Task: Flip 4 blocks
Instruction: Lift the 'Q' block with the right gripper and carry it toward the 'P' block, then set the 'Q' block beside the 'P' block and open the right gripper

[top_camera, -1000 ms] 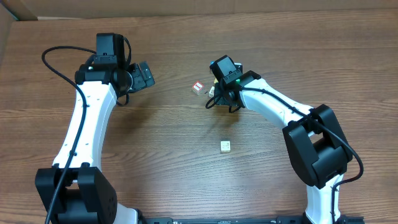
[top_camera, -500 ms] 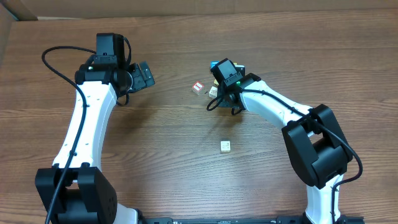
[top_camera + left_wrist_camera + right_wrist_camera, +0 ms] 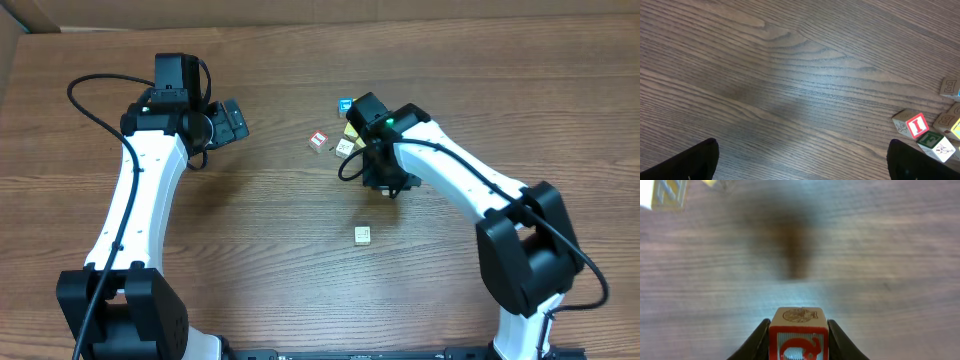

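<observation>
- The right end effector (image 3: 799, 339) is clamped on a red-printed block (image 3: 799, 330). One finger presses each side, and the block is held clear above the surface (image 3: 880, 255).
- In the right wrist view, the held block's top face is pale wood with a round stamped figure. The face below it carries a red print on white.
- From overhead, the right end effector (image 3: 387, 183) hangs between the group of blocks and a lone cream block (image 3: 363, 235). That block sits by itself nearer the robot's base.
- A second red-printed block (image 3: 319, 140) rests on the surface at the left edge of the group. The left wrist view shows a red letter I on its white face.
- A yellowish block (image 3: 352, 130) lies close to the right arm's wrist, and a blue-printed block (image 3: 345, 104) sits just beyond it.
- In the left wrist view, a green-printed block (image 3: 934, 141) sits against the red I block.
- The left end effector (image 3: 802, 162) holds nothing. Its fingers are spread wide over bare wood, well to the left of the group.
</observation>
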Robot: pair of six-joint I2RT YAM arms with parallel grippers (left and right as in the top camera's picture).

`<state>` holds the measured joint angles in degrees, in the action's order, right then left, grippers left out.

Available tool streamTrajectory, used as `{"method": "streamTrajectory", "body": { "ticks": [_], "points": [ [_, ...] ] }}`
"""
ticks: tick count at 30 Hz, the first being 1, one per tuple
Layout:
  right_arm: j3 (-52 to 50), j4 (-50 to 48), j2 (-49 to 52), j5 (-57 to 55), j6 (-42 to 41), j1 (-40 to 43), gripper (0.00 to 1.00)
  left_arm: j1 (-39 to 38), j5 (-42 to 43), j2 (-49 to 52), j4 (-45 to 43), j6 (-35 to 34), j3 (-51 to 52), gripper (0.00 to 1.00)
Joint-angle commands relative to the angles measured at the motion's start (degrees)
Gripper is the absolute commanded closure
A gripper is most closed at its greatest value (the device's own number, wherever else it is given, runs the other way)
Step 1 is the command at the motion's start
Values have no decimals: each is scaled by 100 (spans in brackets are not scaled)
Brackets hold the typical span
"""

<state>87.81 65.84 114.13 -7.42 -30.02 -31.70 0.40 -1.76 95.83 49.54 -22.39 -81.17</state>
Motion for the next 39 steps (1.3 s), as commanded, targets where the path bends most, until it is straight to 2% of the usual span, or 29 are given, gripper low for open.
{"method": "streamTrajectory", "body": {
  "ticks": [1, 14, 31, 39],
  "points": [
    [85, 321, -205, 262, -15, -7, 81, -4, 7, 28, -9, -52, -118, 0],
    [-745, 245, -205, 1102, -11, -17, 82, -4, 7, 28, -9, -52, -118, 0],
    [-1071, 267, -205, 1788, -13, -87, 80, -4, 7, 28, -9, -52, -118, 0],
    [-1071, 284, -205, 1956, 11, -92, 62, -4, 7, 28, -9, -52, -118, 0]
  ]
}}
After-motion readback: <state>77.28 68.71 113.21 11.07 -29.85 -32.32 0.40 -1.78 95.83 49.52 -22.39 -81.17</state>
